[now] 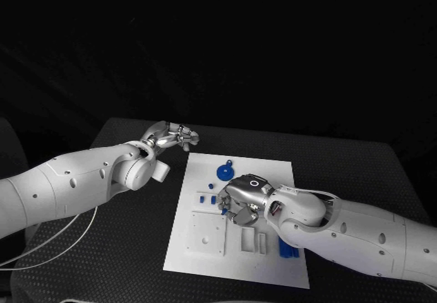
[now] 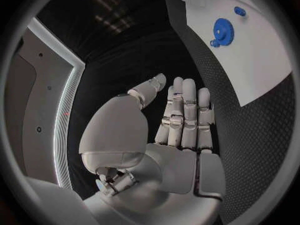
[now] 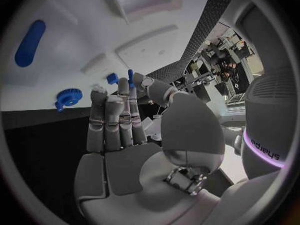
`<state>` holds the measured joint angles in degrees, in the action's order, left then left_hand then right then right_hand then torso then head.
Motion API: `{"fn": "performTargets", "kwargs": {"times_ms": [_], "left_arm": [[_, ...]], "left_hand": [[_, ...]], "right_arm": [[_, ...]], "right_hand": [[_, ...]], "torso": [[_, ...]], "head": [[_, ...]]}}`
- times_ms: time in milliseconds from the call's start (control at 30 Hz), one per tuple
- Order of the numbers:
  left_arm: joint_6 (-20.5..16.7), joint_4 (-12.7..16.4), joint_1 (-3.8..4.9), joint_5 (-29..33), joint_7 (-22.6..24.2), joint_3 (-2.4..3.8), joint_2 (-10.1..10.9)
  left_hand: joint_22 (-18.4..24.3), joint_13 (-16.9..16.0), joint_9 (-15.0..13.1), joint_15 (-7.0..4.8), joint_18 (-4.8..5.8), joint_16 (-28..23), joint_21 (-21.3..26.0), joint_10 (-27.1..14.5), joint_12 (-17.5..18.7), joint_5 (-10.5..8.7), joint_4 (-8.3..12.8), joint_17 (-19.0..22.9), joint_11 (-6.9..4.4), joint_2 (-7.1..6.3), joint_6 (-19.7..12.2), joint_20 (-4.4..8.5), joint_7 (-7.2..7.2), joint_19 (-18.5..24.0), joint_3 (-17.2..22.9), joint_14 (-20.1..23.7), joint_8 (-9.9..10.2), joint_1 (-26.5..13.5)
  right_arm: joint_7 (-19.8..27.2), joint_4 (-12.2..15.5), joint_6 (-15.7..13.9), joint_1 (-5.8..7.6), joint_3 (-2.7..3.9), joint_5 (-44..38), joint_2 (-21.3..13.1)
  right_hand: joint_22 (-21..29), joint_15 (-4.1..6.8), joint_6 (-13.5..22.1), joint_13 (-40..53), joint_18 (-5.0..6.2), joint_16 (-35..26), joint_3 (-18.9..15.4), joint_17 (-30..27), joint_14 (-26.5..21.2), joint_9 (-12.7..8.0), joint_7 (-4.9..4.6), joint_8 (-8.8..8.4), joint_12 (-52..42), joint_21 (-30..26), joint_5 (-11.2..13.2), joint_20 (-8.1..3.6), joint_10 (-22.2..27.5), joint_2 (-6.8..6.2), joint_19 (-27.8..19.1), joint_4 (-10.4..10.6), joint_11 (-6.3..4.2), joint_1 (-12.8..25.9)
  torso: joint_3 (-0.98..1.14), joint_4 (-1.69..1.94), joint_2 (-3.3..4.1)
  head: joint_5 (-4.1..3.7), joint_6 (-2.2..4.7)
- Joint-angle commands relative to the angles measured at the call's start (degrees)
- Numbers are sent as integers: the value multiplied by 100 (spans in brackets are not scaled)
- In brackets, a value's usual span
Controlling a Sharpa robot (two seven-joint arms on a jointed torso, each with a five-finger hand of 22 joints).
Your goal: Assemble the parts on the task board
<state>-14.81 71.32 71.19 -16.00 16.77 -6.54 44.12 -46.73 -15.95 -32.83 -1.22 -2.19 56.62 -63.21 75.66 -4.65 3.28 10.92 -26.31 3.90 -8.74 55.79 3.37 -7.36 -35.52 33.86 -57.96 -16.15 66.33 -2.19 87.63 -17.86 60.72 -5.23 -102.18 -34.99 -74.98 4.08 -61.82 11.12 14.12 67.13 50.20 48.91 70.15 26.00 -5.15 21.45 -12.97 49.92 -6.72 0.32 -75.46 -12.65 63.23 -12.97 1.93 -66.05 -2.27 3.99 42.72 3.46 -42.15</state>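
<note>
Black table (image 1: 109,252) carries the white task board (image 1: 251,170).

The desk (image 1: 364,164) has a black top with a fine woven, mesh-like texture, and its far corners are rounded. Beyond its far edge the room falls into near-total darkness, with no wall or floor to make out. In the left wrist view a pale grey panel (image 2: 34,115) with a bright white border stands beside the dark. In the right wrist view a cluttered, lit area (image 3: 215,60) with equipment lies past the desk's edge, too small to read.
</note>
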Motion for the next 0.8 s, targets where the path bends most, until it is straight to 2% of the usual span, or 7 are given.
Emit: {"fn": "performTargets", "kwargs": {"times_ms": [33,267,433,633,800], "left_arm": [[1,18,9,66,66,5,-18],[0,13,10,89,61,4,-47],[-1,9,10,89,51,4,-66],[4,20,11,89,52,4,-76],[6,17,11,89,50,4,-79]], "left_hand": [[9,6,4,4,100,-17,21,-15,28,26,-5,-9,6,6,-28,339,-7,26,-17,-22,13,-69],[10,5,4,5,101,-19,22,-14,28,25,-7,-10,6,1,-28,338,-7,27,-18,-20,12,-71],[10,5,4,5,101,-20,23,-13,28,24,-7,-11,5,-1,-28,338,-6,28,-18,-19,12,-72],[10,5,4,6,101,-22,24,-13,28,24,-8,-12,5,-3,-28,338,-6,29,-16,-18,11,-72],[10,4,4,6,102,-24,25,-13,28,24,-9,-13,5,-6,-28,338,-6,30,-15,-17,11,-71]], "right_arm": [[14,-33,116,-71,-22,-241,59],[9,-70,115,-197,-41,-288,187],[-5,-83,127,-219,-42,-306,236],[5,-117,152,-252,-50,-321,282],[4,-134,202,-262,-64,-336,292]], "right_hand": [[-99,26,-31,-1,88,-33,-15,6,23,12,-8,37,34,18,-22,-21,-46,64,23,-20,3,-19],[-99,26,-31,-1,88,-35,-19,6,24,14,-9,37,38,18,-22,-21,-47,71,23,-26,3,-16],[-99,26,-30,-1,88,-36,-21,6,25,14,-9,36,40,18,-24,-21,-47,74,23,-29,3,-16],[-98,26,-30,-2,88,-38,-23,7,26,15,-9,36,43,17,-24,-21,-48,77,23,-32,4,-14],[-98,26,-30,-1,88,-40,-27,7,27,16,-9,36,45,17,-28,-21,-50,80,23,-36,4,-11]], "torso": [[-4,-5,1],[4,15,8],[9,9,10],[1,-3,5],[7,-4,5]], "head": [[42,-26],[73,-66],[110,-88],[130,-117],[146,-127]]}}
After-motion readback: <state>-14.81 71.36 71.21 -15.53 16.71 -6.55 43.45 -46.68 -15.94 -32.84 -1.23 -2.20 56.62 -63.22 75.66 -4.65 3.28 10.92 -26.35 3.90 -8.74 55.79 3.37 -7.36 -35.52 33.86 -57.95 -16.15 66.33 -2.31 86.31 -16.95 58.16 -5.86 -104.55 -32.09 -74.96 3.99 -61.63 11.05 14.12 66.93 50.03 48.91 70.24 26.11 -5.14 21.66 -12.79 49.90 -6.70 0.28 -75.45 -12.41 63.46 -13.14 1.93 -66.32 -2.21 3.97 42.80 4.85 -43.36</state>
